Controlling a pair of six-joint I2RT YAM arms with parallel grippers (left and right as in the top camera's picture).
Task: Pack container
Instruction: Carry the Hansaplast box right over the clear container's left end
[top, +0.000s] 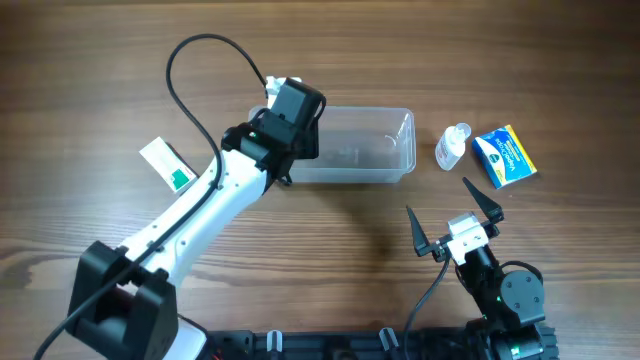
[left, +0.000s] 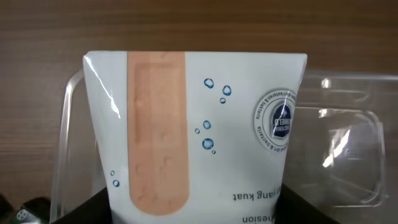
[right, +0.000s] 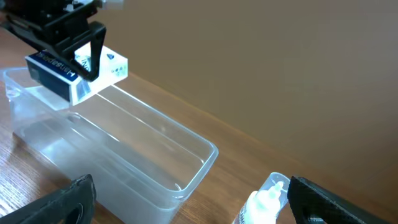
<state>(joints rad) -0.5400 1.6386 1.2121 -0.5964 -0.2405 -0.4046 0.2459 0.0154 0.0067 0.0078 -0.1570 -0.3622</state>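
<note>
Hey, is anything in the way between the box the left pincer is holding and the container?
Nothing visible. The box hangs in the left pincer just above one end of the container, which looks empty underneath.

Your surface: brown wood-grain table (top: 330, 240), filling frame.
- Upper centre: you have clear container (top: 370, 178) resting flat, long side left-right.
- Just right of it: small clear bottle (top: 452, 145), white cap, not touching.
- Upper right: blue box (top: 505, 156), turned askew, beside bottle.
- Left of centre: white-and-green box (top: 168, 163), well apart from container.
</note>
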